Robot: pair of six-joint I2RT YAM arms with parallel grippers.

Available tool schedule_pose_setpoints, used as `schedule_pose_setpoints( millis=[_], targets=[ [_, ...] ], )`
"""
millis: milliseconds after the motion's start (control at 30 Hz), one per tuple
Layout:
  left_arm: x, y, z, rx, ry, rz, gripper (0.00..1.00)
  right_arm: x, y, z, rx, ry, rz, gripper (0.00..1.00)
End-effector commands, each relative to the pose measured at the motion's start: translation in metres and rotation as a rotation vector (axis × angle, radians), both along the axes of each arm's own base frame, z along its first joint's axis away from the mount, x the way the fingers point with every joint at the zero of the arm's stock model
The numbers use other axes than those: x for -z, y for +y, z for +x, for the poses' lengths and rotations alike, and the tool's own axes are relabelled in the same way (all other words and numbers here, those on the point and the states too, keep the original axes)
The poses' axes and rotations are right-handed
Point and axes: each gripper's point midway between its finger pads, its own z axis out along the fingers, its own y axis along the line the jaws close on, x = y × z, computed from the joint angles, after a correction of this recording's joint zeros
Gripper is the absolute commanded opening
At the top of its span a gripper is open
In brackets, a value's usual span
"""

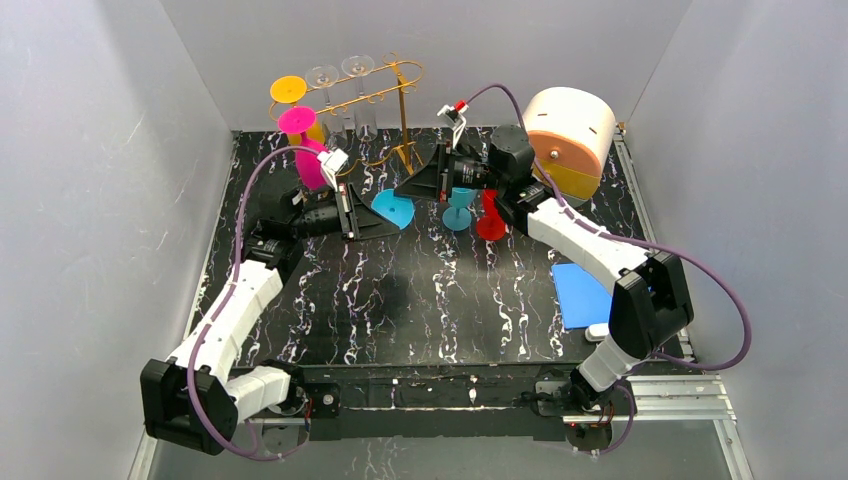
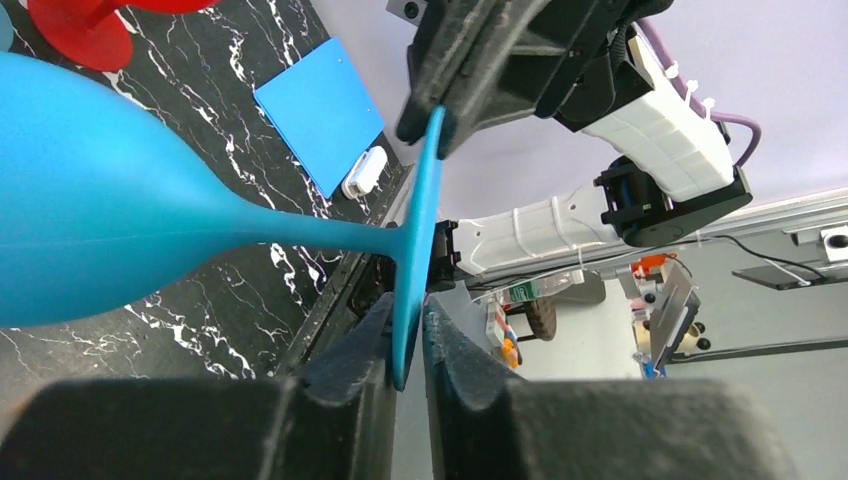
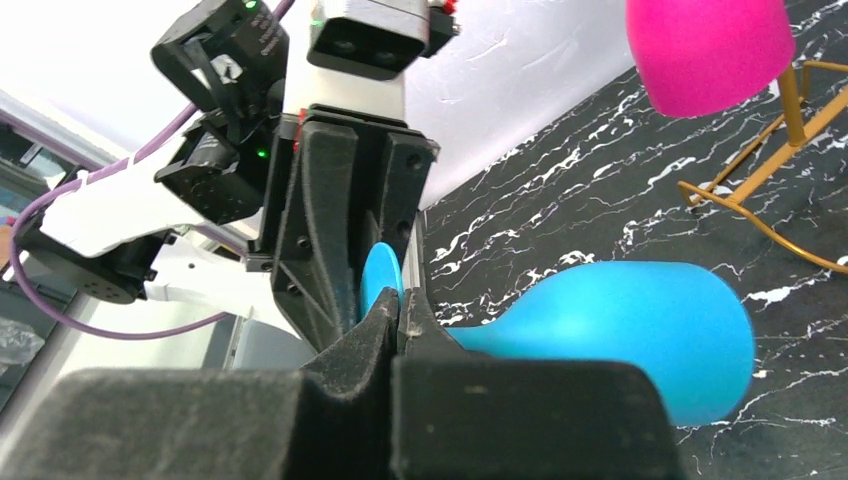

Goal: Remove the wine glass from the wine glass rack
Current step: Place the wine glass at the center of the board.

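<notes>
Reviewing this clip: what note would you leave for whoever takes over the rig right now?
Left hand: shut on the foot of the blue wine glass.
Right hand: shut on the same foot's opposite edge.
Wine glass rack stands at the back, other glasses hanging on it.
Done: the blue wine glass is off the rack, held upside down between both hands.
Left: probably one hand releases and the other sets it down.

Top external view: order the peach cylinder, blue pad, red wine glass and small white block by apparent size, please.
1. peach cylinder
2. blue pad, partly hidden
3. red wine glass, also partly hidden
4. small white block
</notes>
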Motion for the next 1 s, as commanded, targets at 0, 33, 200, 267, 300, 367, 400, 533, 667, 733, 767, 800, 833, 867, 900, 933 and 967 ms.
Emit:
schedule_pose_setpoints(
  millis=[0, 33, 200, 267, 300, 367, 400, 533, 667, 733, 767, 800, 833, 867, 900, 933, 967],
  targets=[
    [-0.028, -0.003, -0.014, 0.076, -0.100, -0.030, 0.13, -0.021, -0.004, -0.013, -0.035, -0.066, 0.064, 0.01],
    [-0.027, -0.003, -0.014, 0.070, -0.102, -0.029, 0.16, -0.020, -0.004, -0.014, -0.041, -0.063, 0.065, 0.01],
    [-0.026, -0.003, -0.005, 0.038, -0.101, -0.024, 0.32, -0.015, -0.003, -0.020, -0.095, -0.043, 0.061, 0.01],
    [-0.033, -0.004, -0.006, 0.043, -0.127, -0.039, 0.26, -0.016, -0.002, -0.021, -0.103, -0.033, 0.067, 0.01],
    [-0.039, -0.004, -0.007, 0.050, -0.148, -0.054, 0.17, -0.016, -0.002, -0.021, -0.106, -0.027, 0.071, 0.01],
    [-0.045, -0.005, -0.012, 0.068, -0.173, -0.071, 0.06, -0.018, -0.002, -0.022, -0.110, -0.024, 0.089, 0.01],
    [-0.046, -0.004, -0.013, 0.074, -0.177, -0.071, 0.01, -0.018, -0.002, -0.023, -0.113, -0.018, 0.096, 0.01],
    [-0.039, -0.003, -0.016, 0.073, -0.180, -0.048, 0.00, -0.017, -0.001, -0.023, -0.121, 0.002, 0.099, 0.05],
    [-0.043, 0.000, -0.017, 0.045, -0.266, -0.034, 0.00, -0.022, -0.002, -0.026, -0.135, 0.008, 0.101, 0.37],
    [-0.052, 0.003, -0.021, 0.038, -0.340, -0.033, 0.00, -0.024, -0.001, -0.024, -0.122, 0.029, 0.104, 0.47],
    [-0.057, 0.004, -0.024, 0.034, -0.382, -0.033, 0.00, -0.025, -0.001, -0.023, -0.116, 0.048, 0.106, 0.51],
    [-0.061, 0.005, -0.025, 0.023, -0.419, -0.029, 0.00, -0.026, -0.001, -0.023, -0.117, 0.060, 0.112, 0.54],
    [-0.061, 0.007, -0.024, 0.009, -0.446, -0.022, 0.00, -0.028, -0.002, -0.024, -0.126, 0.065, 0.117, 0.56],
    [-0.060, 0.007, -0.025, 0.006, -0.463, -0.018, 0.00, -0.029, -0.002, -0.025, -0.129, 0.070, 0.120, 0.58],
    [-0.059, 0.008, -0.027, 0.015, -0.482, -0.020, 0.00, -0.031, -0.003, -0.024, -0.125, 0.076, 0.122, 0.59],
    [-0.056, 0.007, -0.031, 0.040, -0.486, -0.024, 0.00, -0.032, -0.003, -0.022, -0.116, 0.085, 0.121, 0.60],
    [-0.053, 0.006, -0.033, 0.057, -0.479, -0.024, 0.00, -0.034, -0.004, -0.019, -0.105, 0.092, 0.119, 0.61]
  ],
)
